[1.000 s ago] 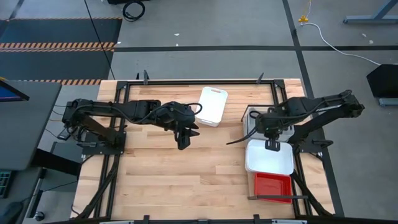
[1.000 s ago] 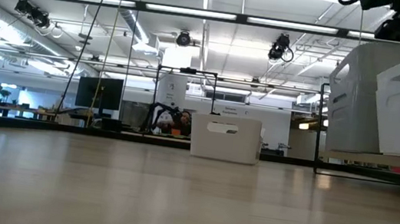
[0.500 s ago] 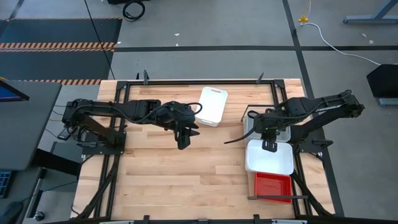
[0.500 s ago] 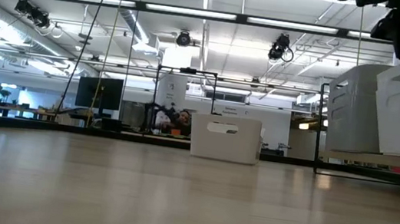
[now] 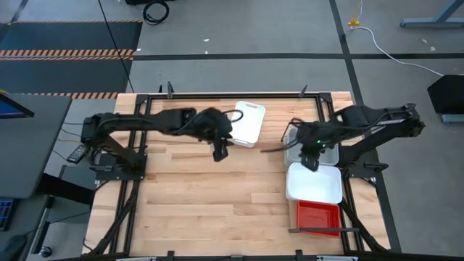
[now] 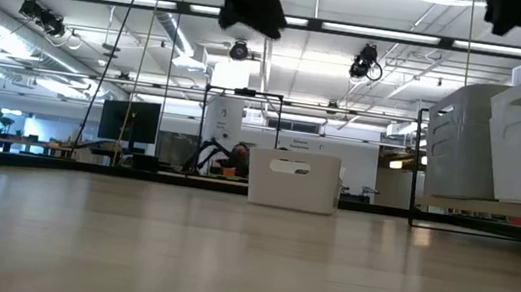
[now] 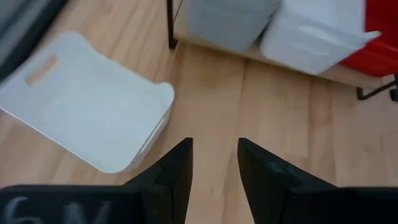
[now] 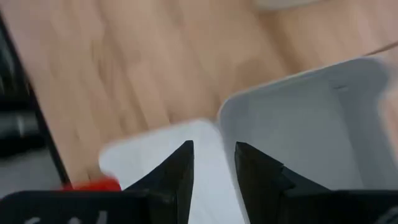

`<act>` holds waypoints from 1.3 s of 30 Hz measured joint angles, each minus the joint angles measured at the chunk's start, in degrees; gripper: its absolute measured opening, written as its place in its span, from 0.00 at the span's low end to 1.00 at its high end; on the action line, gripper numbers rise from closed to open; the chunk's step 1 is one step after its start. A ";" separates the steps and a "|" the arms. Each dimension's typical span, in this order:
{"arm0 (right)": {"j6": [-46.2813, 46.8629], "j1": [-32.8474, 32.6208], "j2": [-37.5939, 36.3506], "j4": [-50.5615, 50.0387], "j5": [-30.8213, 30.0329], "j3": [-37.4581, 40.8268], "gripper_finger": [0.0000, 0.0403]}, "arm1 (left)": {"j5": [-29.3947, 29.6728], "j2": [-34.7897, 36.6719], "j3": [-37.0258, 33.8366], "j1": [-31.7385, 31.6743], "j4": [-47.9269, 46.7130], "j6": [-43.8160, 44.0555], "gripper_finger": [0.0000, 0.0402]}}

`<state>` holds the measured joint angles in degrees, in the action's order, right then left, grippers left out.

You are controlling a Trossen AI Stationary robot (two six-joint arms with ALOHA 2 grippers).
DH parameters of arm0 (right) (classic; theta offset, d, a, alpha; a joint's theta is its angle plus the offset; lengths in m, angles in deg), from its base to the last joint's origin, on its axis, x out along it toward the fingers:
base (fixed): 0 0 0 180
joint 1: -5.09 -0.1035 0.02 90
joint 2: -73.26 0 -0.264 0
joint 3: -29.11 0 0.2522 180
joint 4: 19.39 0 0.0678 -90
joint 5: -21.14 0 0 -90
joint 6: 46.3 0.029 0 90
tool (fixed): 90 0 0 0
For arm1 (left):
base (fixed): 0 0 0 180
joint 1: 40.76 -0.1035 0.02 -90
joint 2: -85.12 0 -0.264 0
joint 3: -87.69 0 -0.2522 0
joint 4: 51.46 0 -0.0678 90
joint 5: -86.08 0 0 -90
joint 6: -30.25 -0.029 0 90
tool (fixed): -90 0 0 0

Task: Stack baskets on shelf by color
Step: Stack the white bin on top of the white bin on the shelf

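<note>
A white basket (image 5: 249, 122) rests on the tabletop at the far middle, its open top up; it also shows in the left wrist view (image 7: 87, 124) and the low view (image 6: 293, 180). My left gripper (image 5: 220, 151) hovers open just beside its near left corner, holding nothing. On the shelf (image 6: 495, 206) at the right stand a grey basket (image 5: 312, 145), a white basket (image 5: 314, 183) and a red basket (image 5: 317, 217) in a row. My right gripper (image 5: 310, 161) hangs open above the seam between the grey basket (image 8: 305, 124) and the white one (image 8: 168, 149).
A black metal frame (image 5: 217, 94) runs round the table's far and side edges. Its upright (image 7: 169, 25) stands before the shelf. Bare slatted tabletop (image 5: 217, 210) fills the near middle and left.
My left gripper has moved toward the table's far right and sunk lower, closing in on the lone white basket. My right gripper has risen from the far rim of the shelf's white basket, shifted toward the far edge and rolled. No basket has moved.
</note>
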<state>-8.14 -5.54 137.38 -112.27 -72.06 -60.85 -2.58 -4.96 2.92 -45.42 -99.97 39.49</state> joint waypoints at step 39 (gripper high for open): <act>8.72 2.01 7.80 59.66 -20.78 -4.22 0.30 | -13.43 -27.42 24.39 -15.78 -23.01 -24.45 0.57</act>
<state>0.57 -3.54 145.18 -52.61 -92.85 -65.07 -16.02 -32.38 27.31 -61.20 -122.98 15.04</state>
